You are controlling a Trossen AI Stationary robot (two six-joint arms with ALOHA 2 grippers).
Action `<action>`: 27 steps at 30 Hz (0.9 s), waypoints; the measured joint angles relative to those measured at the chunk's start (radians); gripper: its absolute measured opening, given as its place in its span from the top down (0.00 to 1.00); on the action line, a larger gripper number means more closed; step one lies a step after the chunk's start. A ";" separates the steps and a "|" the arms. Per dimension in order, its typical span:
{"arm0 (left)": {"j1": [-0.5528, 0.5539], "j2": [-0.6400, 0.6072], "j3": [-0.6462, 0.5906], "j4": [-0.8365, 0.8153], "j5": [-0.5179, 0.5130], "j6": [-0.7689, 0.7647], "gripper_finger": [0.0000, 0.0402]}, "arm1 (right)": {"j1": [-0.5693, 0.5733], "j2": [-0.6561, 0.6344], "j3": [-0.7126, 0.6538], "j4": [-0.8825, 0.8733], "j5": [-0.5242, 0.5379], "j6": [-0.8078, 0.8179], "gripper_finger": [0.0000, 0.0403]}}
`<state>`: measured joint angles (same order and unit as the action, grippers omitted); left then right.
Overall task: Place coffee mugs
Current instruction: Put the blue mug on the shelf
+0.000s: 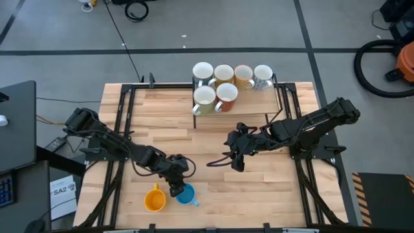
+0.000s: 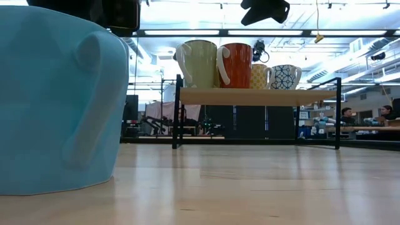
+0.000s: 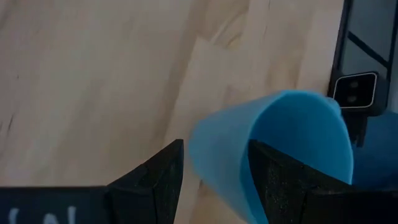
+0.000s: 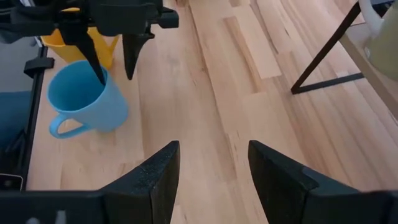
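While straddling blue mug [image 1: 187,195] rim, left gripper [image 1: 176,189] near table [image 1: 272,200] edge.

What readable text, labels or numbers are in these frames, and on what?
"SA2": on the white sheet lying beside the table's left edge, high view.
The smaller print under it is too small to read.
No lettering shows on the mugs, shelf or arms in any view.

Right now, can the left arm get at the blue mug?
Probably yes. The left gripper is open and straddles the rim of the blue mug, one finger inside, one outside. Nothing blocks it; the yellow mug stands beside it, apart.
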<state>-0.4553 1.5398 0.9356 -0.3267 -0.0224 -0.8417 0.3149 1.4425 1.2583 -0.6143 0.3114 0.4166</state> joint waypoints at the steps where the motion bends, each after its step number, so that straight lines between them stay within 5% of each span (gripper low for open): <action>1: 0.004 0.000 0.000 -0.003 0.001 0.000 0.53 | 0.000 0.000 0.000 0.000 0.000 -0.005 0.51; 27: 0.045 -0.001 0.000 0.001 0.002 0.096 0.95 | 0.000 0.000 0.000 0.000 0.000 -0.009 0.51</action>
<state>-0.4107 1.5387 0.9352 -0.3252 -0.0200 -0.7460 0.3149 1.4425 1.2583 -0.6140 0.3115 0.4080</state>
